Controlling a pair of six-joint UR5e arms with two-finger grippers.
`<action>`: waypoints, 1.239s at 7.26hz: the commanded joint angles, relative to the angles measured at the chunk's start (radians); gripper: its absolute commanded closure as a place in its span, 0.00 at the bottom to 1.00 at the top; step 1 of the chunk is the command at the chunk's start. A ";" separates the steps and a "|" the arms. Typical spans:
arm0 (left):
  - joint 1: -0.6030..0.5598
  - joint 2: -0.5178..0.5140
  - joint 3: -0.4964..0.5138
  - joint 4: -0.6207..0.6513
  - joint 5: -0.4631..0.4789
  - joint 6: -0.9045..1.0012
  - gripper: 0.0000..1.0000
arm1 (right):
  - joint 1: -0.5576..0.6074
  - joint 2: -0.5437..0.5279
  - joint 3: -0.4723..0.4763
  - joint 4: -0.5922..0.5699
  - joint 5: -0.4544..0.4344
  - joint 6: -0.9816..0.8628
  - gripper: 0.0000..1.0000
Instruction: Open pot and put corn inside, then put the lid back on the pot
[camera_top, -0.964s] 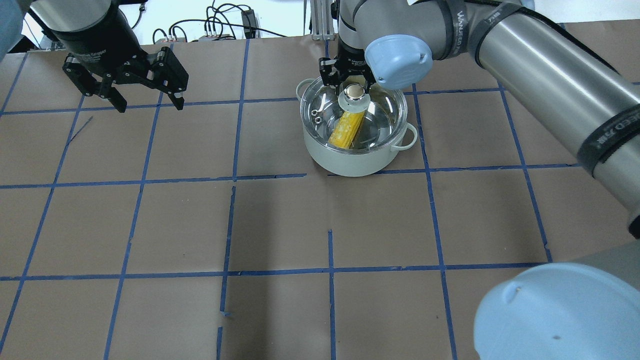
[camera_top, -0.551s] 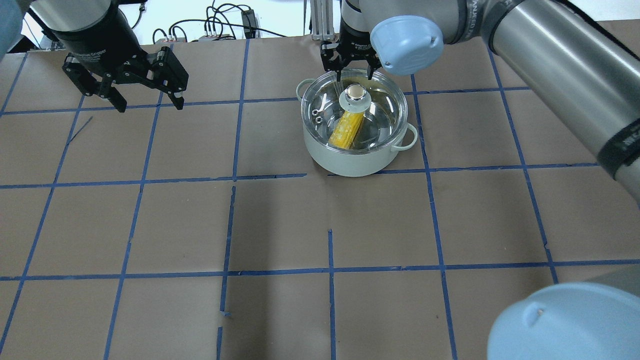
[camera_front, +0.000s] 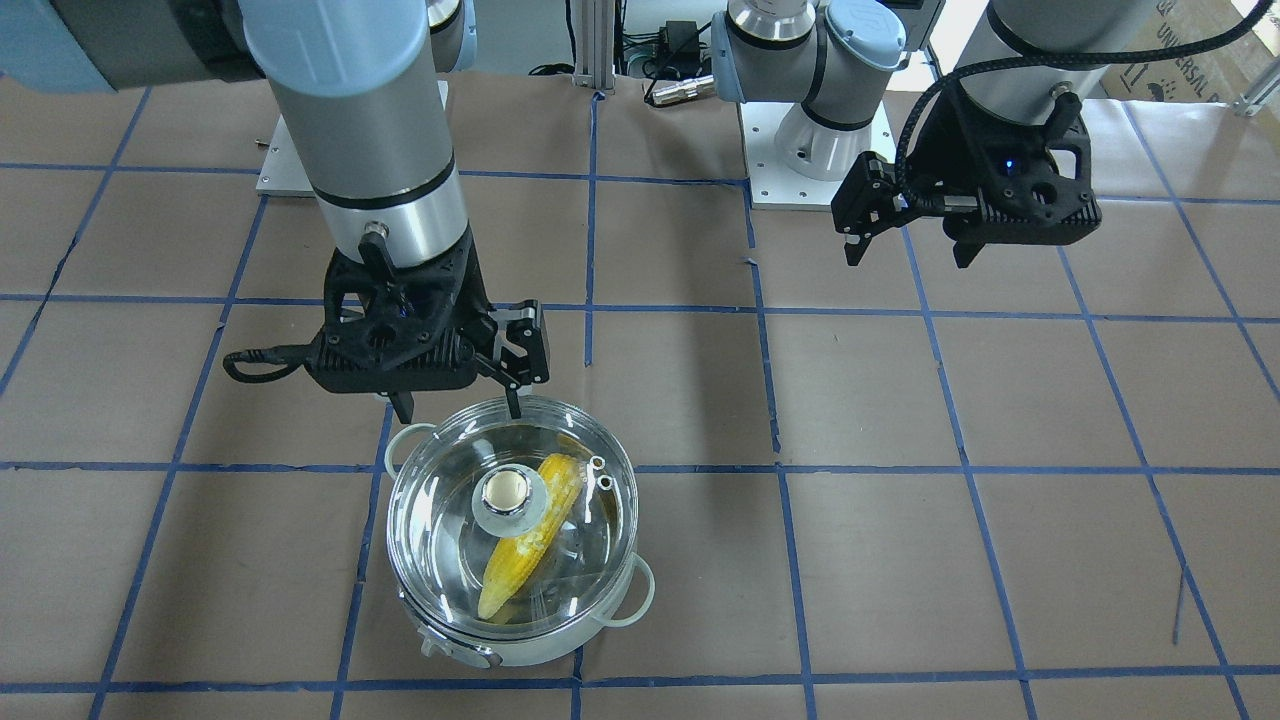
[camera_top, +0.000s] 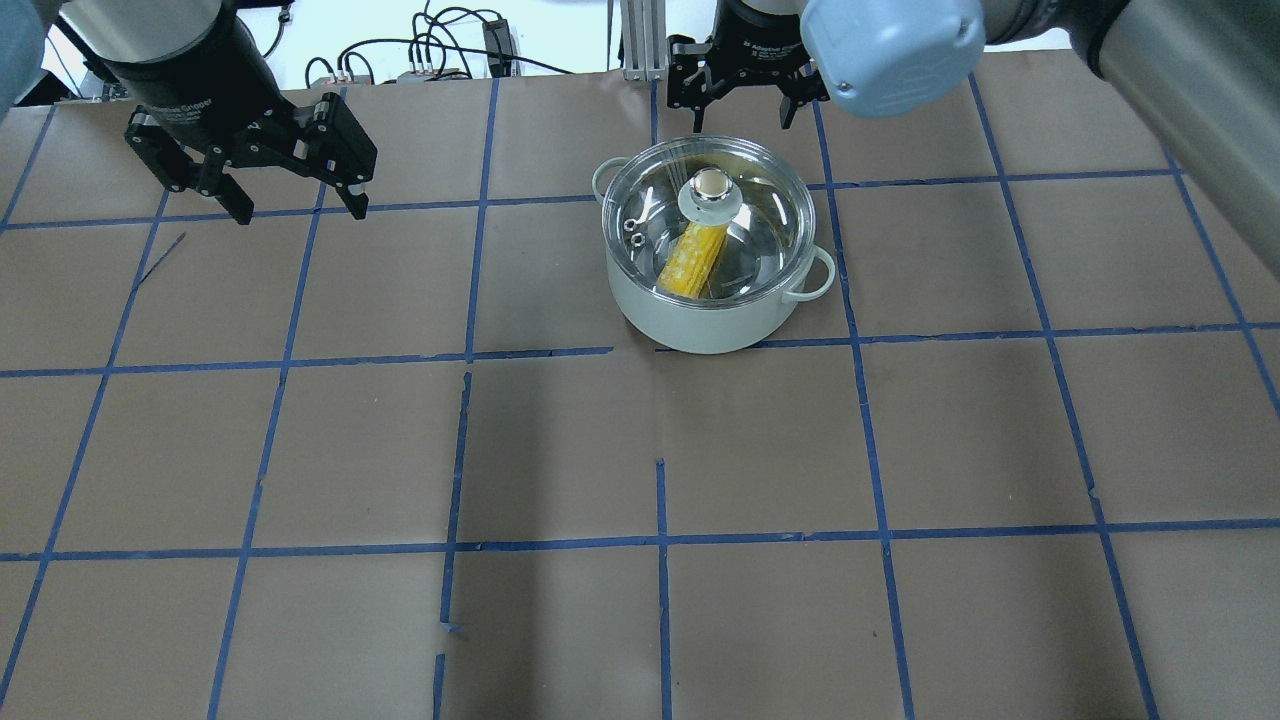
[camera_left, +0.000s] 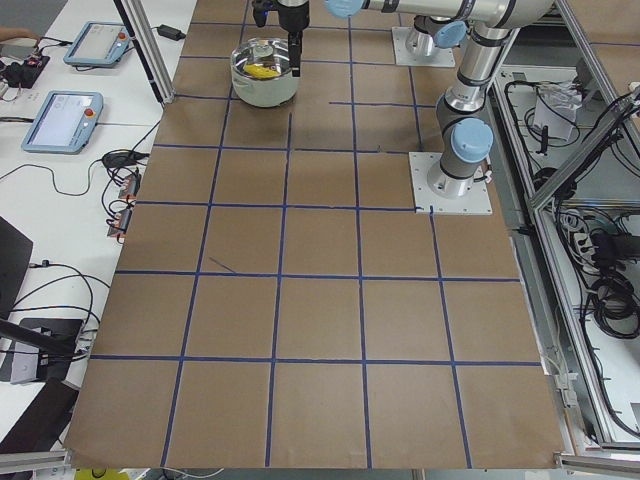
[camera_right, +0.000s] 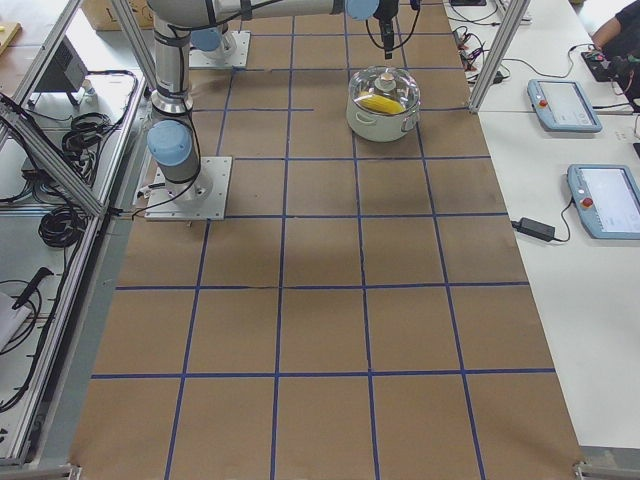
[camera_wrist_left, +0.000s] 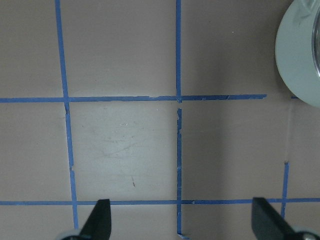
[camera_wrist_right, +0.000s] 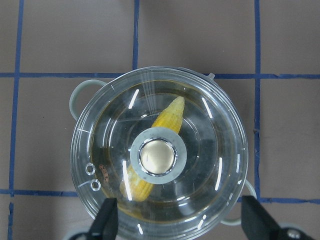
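Going across the overhead shot with the pot (camera_top: 700, 320) as the anchor. Way off to the pot's left, the left gripper (camera_top: 300, 205) hangs above the table (camera_top: 560, 450), fingers spread wide with nothing between them. There's a good stretch of brown paper and blue tape (camera_top: 480, 205) lines between it and the pot, roughly one and a half grid squares. Its wrist cam only catches a sliver of the pot's pale wall at the top right corner.

The pot sits toward the far edge of the table, with the cables (camera_top: 450, 40) just past that edge behind it. On the robot's side of the pot, the paper grid runs for a couple of rows of squares, and more paper spreads to the pot's right.

The right gripper (camera_top: 742, 120) is up over the pot, lifted off the lid (camera_top: 760, 230), fingers apart and gripping nothing. Its wrist cam looks straight down on the knob (camera_top: 710, 183), with a fingertip showing on either side low in the picture, so neither one touches the knob.

Contents: the lid is seated on the pot's rim all the way round. The corn (camera_top: 690, 262) lies inside on the steel bottom, slanted under the knob and showing through the glass. Both loop handles (camera_top: 815, 275) stick out past the lid, and the two little vent holes (camera_top: 632, 232) sit near the lid's left edge.
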 joint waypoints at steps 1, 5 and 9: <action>0.000 0.000 0.000 0.000 0.001 0.000 0.00 | -0.051 -0.130 0.090 0.076 -0.004 -0.064 0.12; 0.000 0.000 0.000 0.000 0.001 0.000 0.00 | -0.180 -0.333 0.335 0.079 -0.005 -0.135 0.07; 0.000 0.000 0.003 -0.002 0.006 0.000 0.00 | -0.174 -0.333 0.335 0.108 -0.002 -0.132 0.00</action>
